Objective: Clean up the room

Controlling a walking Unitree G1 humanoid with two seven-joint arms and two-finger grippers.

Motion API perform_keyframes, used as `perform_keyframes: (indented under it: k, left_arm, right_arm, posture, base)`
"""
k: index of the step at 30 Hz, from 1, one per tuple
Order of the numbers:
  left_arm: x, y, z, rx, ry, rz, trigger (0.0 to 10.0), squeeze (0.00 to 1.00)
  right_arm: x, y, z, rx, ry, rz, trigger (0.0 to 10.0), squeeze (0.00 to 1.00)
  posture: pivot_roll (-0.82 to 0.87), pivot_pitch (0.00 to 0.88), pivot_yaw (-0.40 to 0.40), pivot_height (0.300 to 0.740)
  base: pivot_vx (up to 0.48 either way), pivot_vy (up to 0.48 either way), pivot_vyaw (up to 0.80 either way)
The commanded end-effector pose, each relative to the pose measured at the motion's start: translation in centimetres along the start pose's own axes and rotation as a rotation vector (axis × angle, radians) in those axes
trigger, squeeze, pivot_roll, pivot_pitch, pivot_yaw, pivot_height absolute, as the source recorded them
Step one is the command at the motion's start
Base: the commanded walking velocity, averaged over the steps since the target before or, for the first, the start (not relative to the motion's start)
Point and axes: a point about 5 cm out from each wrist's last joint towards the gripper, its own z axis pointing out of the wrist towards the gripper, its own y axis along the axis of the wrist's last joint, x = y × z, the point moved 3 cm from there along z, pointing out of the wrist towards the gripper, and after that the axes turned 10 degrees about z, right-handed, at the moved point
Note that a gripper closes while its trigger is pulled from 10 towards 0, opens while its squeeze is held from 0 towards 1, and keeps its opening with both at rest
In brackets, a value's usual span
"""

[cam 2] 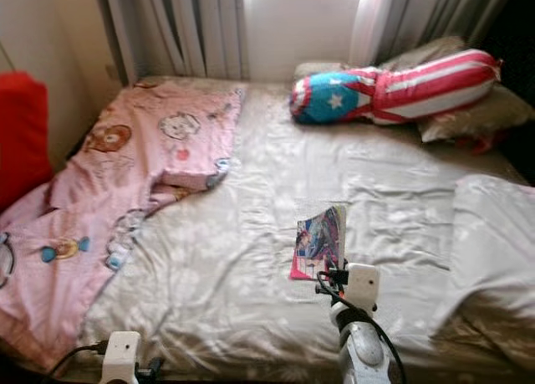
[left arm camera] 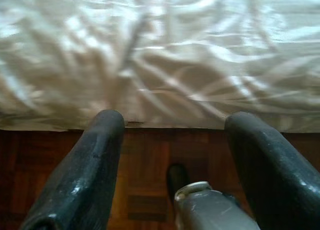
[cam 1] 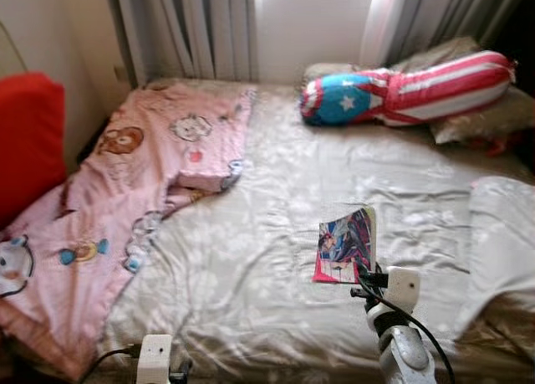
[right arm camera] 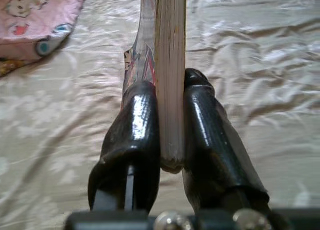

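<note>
Right claw [right arm camera: 170, 135] nearly level, clamping book [right arm camera: 170, 64].

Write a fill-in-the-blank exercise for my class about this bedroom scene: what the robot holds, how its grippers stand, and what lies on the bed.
1. The right gripper is shut on a ____.
2. The left gripper, near the edge of the bed, has its fingers ____.
3. The blanket with cartoon animals is ____ in colour.
4. The bolster pillow shows stripes and a white ____.

Missing words: book; open; pink; star
</note>
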Motion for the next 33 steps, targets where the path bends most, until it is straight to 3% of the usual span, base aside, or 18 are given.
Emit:
perform_keyframes:
  k: [1,16,25,33]
  left_arm:
    - [-0.5,-0.5,-0.1,0.016,-0.009,-0.012,10.0,0.0]
    - [-0.4,-1.0,-0.3,0.033,-0.012,-0.007,10.0,0.0]
    - [-0.5,-1.0,-0.3,0.033,-0.014,-0.001,10.0,0.0]
    - [-0.3,0.2,0.0,-0.014,-0.017,-0.013,10.0,0.0]
  right_arm:
    - [-0.8,0.9,0.0,-0.034,-0.017,-0.004,10.0,0.0]
    - [-0.9,0.6,0.0,-0.02,-0.017,-0.003,10.0,0.0]
    - [-0.9,0.4,-0.1,-0.011,-0.015,-0.003,10.0,0.0]
    - [-0.9,0.6,0.0,-0.019,-0.023,0.027,10.0,0.0]
  posture:
    - [-0.04,0.091,-0.038,0.74]
    - [-0.04,0.103,-0.035,0.74]
    - [-0.04,0.103,-0.035,0.74]
    - [-0.04,0.103,-0.035,0.74]
  base:
    - [0.0,-0.337,0.0]
    - [0.0,-0.022,0.0]
    - [0.0,-0.444,0.0]
    - [0.0,0.0,0.0]
